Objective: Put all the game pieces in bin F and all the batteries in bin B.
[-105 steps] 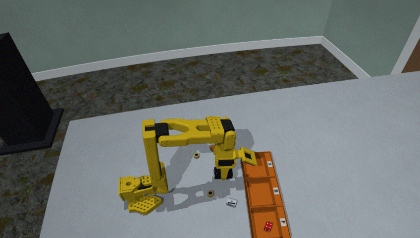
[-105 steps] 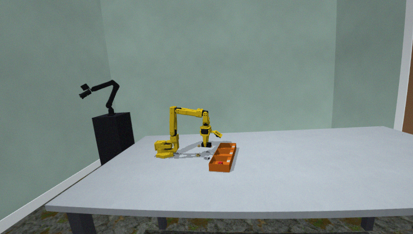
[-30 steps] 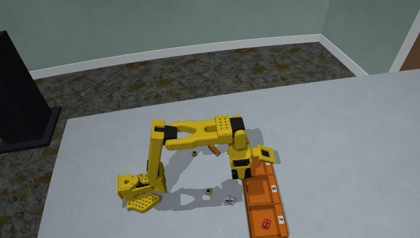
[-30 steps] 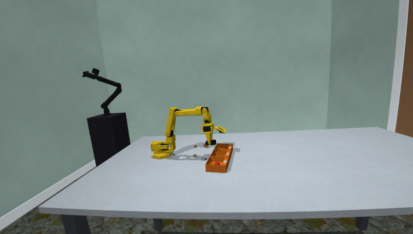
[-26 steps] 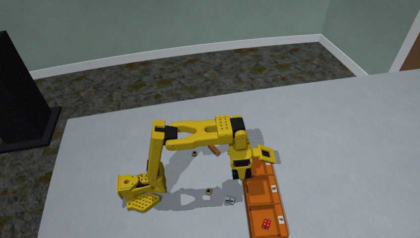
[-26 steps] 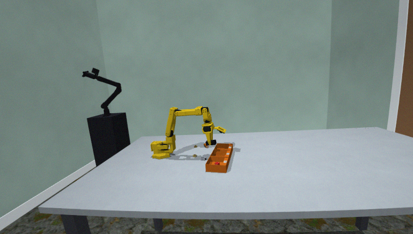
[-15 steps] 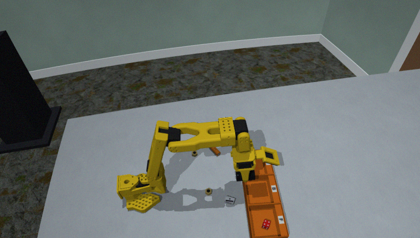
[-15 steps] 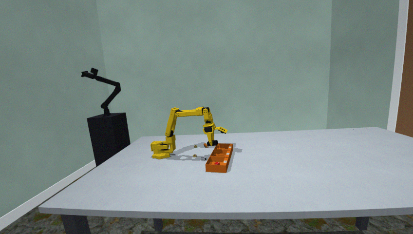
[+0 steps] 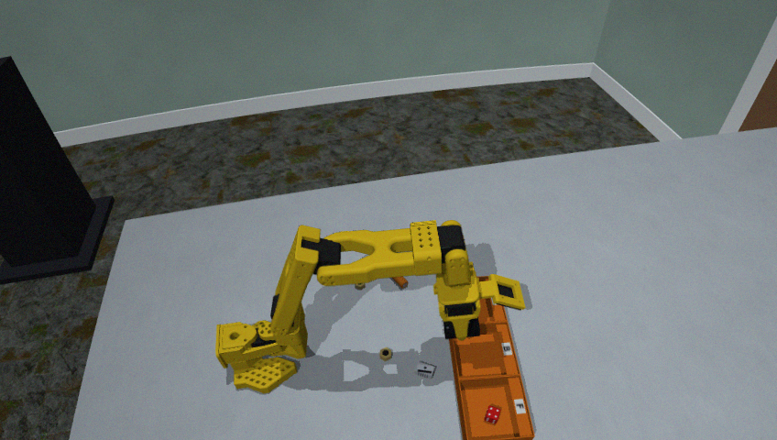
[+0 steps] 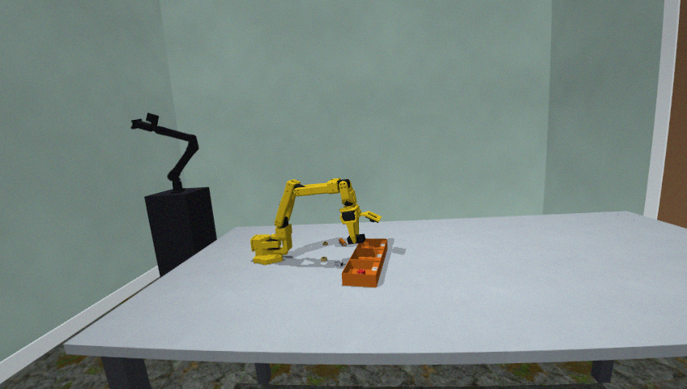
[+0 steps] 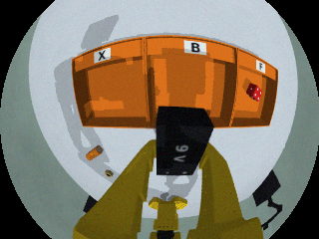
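My gripper (image 9: 462, 330) (image 10: 359, 239) (image 11: 181, 154) is shut on a black 9V battery (image 11: 182, 134) and holds it just above the near wall of the orange three-part tray (image 9: 454, 376) (image 10: 359, 279) (image 11: 166, 48), about level with the middle bin. The bins are marked X (image 11: 102, 55), B (image 9: 507, 348) (image 11: 195, 47) and F (image 9: 519, 406) (image 11: 261, 66). A red die (image 9: 492, 414) (image 10: 360, 271) (image 11: 254, 91) lies in bin F. A white domino (image 9: 426, 369) lies on the table left of the tray. A small orange battery (image 9: 401, 280) (image 11: 95, 153) lies on the table behind the arm.
Two brass nuts lie on the table: one nut (image 9: 385, 353) is near the domino, the other nut (image 9: 359, 285) (image 11: 108, 173) is under the forearm. The arm's base (image 9: 256, 354) stands to the left. A black pedestal (image 10: 181, 226) with a camera arm stands off the table.
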Tool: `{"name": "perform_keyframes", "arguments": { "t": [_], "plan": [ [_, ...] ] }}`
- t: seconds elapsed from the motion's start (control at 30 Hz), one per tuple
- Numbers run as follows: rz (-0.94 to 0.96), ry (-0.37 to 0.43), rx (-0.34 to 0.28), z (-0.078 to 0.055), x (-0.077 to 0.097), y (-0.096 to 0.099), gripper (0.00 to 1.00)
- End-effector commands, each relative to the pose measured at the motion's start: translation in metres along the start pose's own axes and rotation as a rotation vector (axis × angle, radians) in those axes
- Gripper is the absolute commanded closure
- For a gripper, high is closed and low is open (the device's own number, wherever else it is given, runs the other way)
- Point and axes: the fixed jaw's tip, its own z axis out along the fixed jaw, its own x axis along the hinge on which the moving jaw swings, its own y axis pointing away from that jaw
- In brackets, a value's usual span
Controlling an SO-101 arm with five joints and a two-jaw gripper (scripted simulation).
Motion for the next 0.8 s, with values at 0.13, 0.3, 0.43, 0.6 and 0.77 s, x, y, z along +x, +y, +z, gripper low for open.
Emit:
{"name": "perform_keyframes", "arguments": {
  "t": [0.13, 0.3, 0.43, 0.6, 0.77],
  "plan": [
    [0.005, -0.076, -0.003, -0.011, -0.011, -0.002, 1.0],
    [0.008, -0.088, -0.002, -0.011, -0.015, -0.004, 1.0],
    [0.013, -0.103, 0.0, -0.01, -0.021, -0.007, 1.0],
    [0.017, -0.115, 0.001, -0.01, -0.025, -0.009, 1.0],
    [0.022, -0.132, 0.003, -0.009, -0.03, -0.012, 1.0]
  ]
}}
